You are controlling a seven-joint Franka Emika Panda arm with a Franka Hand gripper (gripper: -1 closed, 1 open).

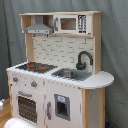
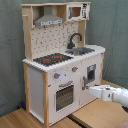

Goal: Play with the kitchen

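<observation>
Looking at both exterior views, we see the kitchen [image 1: 57,75] [image 2: 62,65] standing on the floor; the arm's fingers [image 2: 91,90] reach toward its front, perhaps touching; they are open.

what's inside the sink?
In the first exterior view the sink shows a bare grey basin, nothing visible inside. In the second exterior view its rim hides the bottom. The faucet stands behind it.

Both exterior views face the kitchen [image 1: 57,75] front-on from mid distance: the first exterior view from toward its sink end, the second exterior view from its stovetop end, also catching the arm [image 2: 112,94].
</observation>
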